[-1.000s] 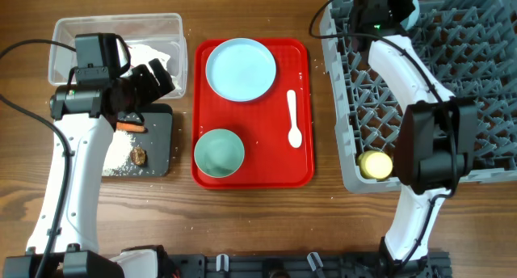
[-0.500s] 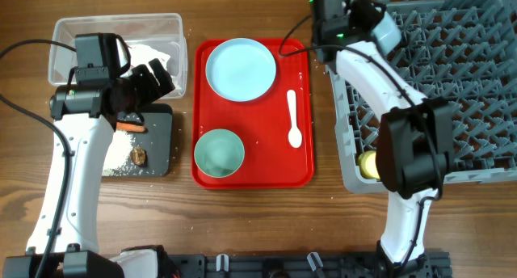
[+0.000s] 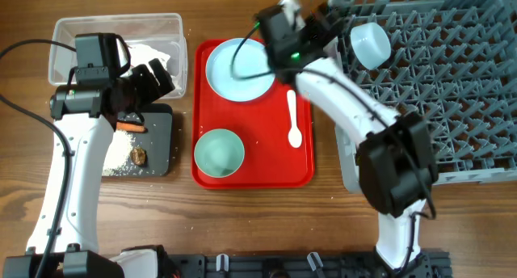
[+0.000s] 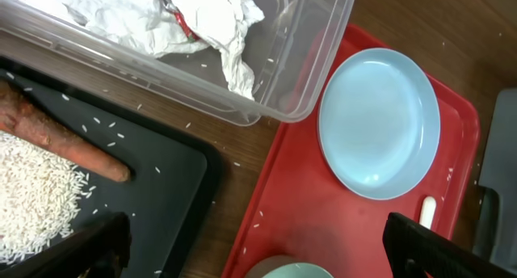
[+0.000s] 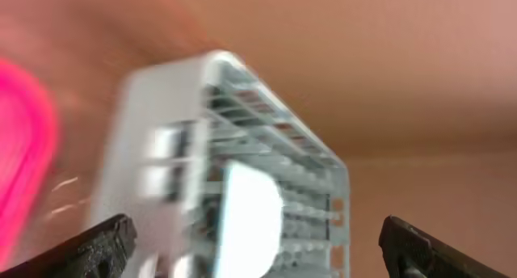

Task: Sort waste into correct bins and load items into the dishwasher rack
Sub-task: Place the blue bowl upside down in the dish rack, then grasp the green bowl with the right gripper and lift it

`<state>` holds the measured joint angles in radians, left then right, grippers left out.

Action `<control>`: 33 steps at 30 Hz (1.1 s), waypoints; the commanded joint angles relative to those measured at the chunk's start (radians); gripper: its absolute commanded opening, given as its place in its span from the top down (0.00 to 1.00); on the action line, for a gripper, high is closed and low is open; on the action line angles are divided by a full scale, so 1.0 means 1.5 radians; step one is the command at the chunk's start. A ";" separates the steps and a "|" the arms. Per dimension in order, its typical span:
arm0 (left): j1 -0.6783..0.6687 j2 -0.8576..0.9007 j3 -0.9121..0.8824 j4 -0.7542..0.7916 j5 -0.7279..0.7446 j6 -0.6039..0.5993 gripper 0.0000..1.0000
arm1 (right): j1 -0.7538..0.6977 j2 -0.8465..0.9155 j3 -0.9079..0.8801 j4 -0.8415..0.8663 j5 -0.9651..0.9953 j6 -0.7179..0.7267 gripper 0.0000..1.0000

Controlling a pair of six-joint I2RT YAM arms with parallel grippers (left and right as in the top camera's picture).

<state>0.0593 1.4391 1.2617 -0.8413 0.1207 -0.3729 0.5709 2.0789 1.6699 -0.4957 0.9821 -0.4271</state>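
Right arm has swung left off the dishwasher rack [image 3: 452, 68]. Right gripper [image 3: 317, 26] now sits by the red tray's [image 3: 250, 169] top-right corner near the pale blue plate [image 3: 240, 69], fingers spread, empty. Pale blue bowl [image 3: 370, 42] now uncovered in the rack. Left gripper [image 3: 160, 76] unmoved, fingers spread at the clear tub [image 3: 113, 23] edge.

pale blue bowl [image 3: 369, 44] tilted in grey rack [image 3: 452, 92] (carrot [image 4: 60, 141], rice [image 4: 32, 193] on black tray [image 4: 166, 189])

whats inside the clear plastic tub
Crumpled white paper with red marks lies in the clear rectangular plastic tub. From overhead the left arm covers part of it, so anything beneath is hidden.
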 commanded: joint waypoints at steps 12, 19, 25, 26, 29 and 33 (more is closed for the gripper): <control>0.003 0.002 0.006 0.001 -0.004 -0.006 0.00 | 0.041 -0.038 -0.120 -0.169 -0.915 0.659 0.22; 0.003 0.002 0.006 0.001 -0.004 -0.006 0.00 | 0.041 -0.038 -0.182 -0.139 -0.933 0.709 0.40; 0.003 0.002 0.006 0.001 -0.004 -0.006 0.00 | 0.040 -0.038 -0.182 -0.134 -0.934 0.709 0.96; 0.003 0.002 0.006 0.001 -0.004 -0.006 0.00 | 0.038 -0.038 -0.180 -0.134 -0.935 0.706 0.96; 0.003 0.002 0.006 0.001 -0.004 -0.006 0.00 | 0.007 -0.083 -0.168 -0.155 -0.906 0.652 0.96; 0.003 0.002 0.006 0.001 -0.004 -0.006 0.00 | -0.115 -0.271 -0.149 -0.277 -0.554 0.602 0.96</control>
<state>0.0593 1.4399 1.2617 -0.8417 0.1207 -0.3729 0.4984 1.8587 1.4090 -0.8646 -0.2195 0.5423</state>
